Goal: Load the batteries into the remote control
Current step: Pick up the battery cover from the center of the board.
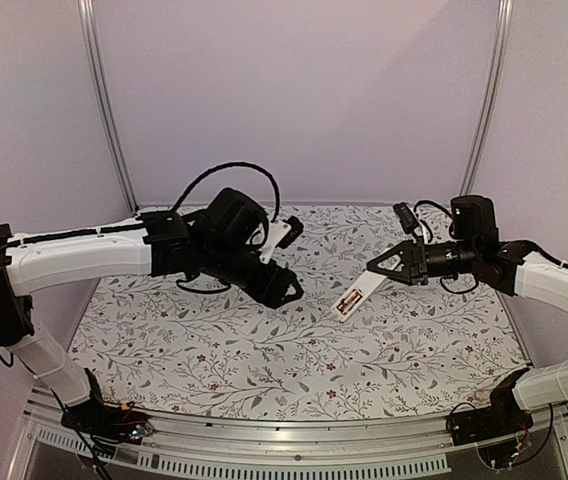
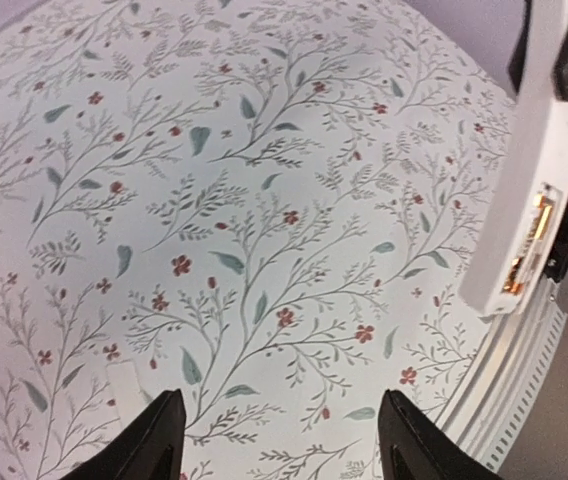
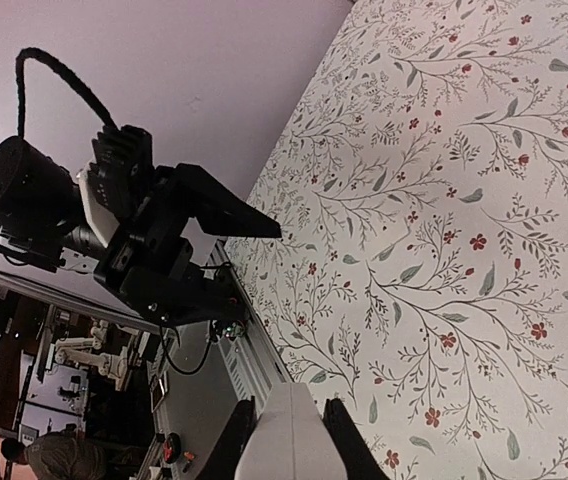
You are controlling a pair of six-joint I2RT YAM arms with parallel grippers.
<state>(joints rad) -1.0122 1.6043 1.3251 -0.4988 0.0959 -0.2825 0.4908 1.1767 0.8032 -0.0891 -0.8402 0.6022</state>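
My right gripper [image 1: 376, 268] is shut on one end of the white remote control [image 1: 355, 293] and holds it tilted above the table. In the right wrist view the remote [image 3: 289, 440] sits between the fingers [image 3: 236, 440]. In the left wrist view the remote [image 2: 534, 150] hangs at the upper right, and coppery-gold batteries [image 2: 527, 250] show in an open compartment near its lower end. They also show in the top view [image 1: 345, 305]. My left gripper [image 1: 286, 286] is open and empty, left of the remote; its open span shows in the left wrist view [image 2: 282, 402].
A small flat white piece [image 2: 124, 385] lies on the floral tablecloth [image 1: 264, 350] near the left finger. The metal front rail [image 1: 294, 440] runs along the near edge. The left arm's gripper [image 3: 179, 235] fills the upper left of the right wrist view.
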